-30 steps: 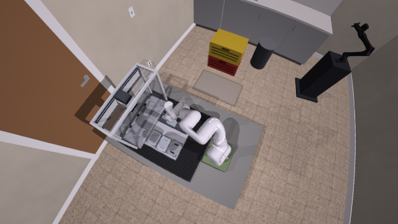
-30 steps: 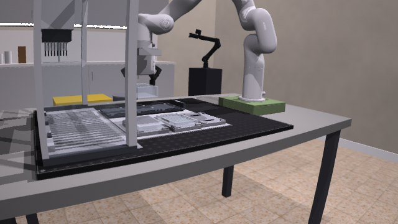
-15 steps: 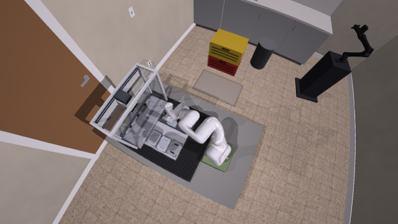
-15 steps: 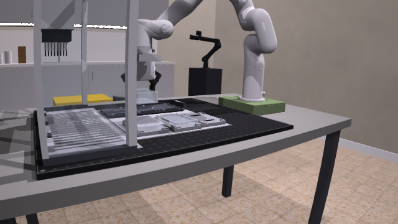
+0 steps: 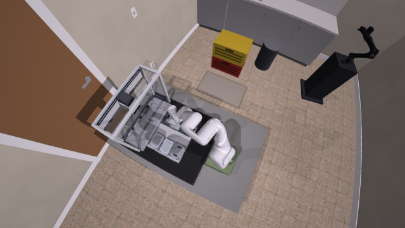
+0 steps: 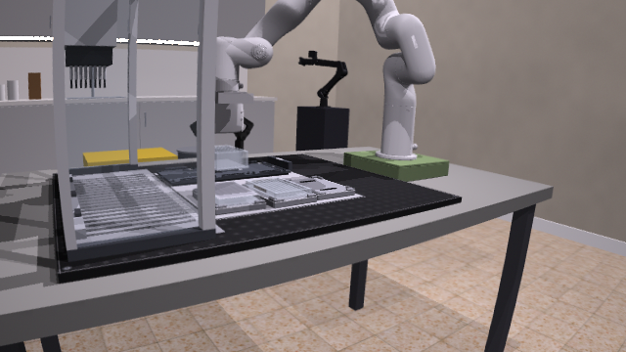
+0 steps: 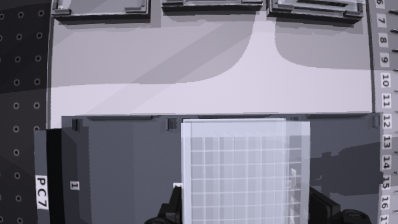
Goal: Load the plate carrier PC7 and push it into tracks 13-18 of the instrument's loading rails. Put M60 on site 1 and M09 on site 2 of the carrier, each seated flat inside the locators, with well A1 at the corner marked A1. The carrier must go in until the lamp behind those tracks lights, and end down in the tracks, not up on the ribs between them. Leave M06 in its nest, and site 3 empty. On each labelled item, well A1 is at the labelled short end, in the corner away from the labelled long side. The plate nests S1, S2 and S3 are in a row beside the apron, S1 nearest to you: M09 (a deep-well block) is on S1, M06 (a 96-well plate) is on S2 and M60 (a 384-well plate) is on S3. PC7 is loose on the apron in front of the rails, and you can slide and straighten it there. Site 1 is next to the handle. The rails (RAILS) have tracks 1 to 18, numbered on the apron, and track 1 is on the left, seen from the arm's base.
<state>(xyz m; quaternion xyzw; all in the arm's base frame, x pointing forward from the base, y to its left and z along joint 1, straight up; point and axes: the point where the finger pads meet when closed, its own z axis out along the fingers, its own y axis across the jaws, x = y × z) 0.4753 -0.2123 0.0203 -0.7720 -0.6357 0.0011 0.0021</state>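
While the xArm reaches out from its green base block (image 6: 430,168) in a high arch, its wrist points straight down beside the instrument's white frame post (image 6: 206,122), and the gripper (image 6: 234,142) hangs low over the plate carrier PC7 (image 7: 115,160). The gripper's dark fingers stand wide apart yet are clamped on the deep-well block M09 (image 7: 245,170), one on each long side of the translucent, grid-topped block.

From the wrist view, M09 covers the middle stretch of the dark carrier, its far edge lying just inside the carrier's far rim. To the left of the block, the carrier's site marked 1 (image 7: 74,185) is uncovered, and the white PC7 label (image 7: 42,192) sits at the carrier's left end. Whether the block already touches the carrier or hovers just above it cannot be told; in the exterior view its underside looks very close to the carrier's top.

PC7 lies on the pale apron (image 7: 200,75), with the track numbers (image 7: 385,80) running down the right edge of the wrist view. Numbers 12 to 16 stand alongside the carrier's right end.

Beyond the apron, the three plate nests (image 6: 274,193) stand in a row. In the exterior view, the nest nearest the arm's base (image 6: 328,186) is bare, while the other two carry plates (image 6: 279,188). The ribbed loading rails (image 6: 122,200) lie under the frame, apart from the carrier.
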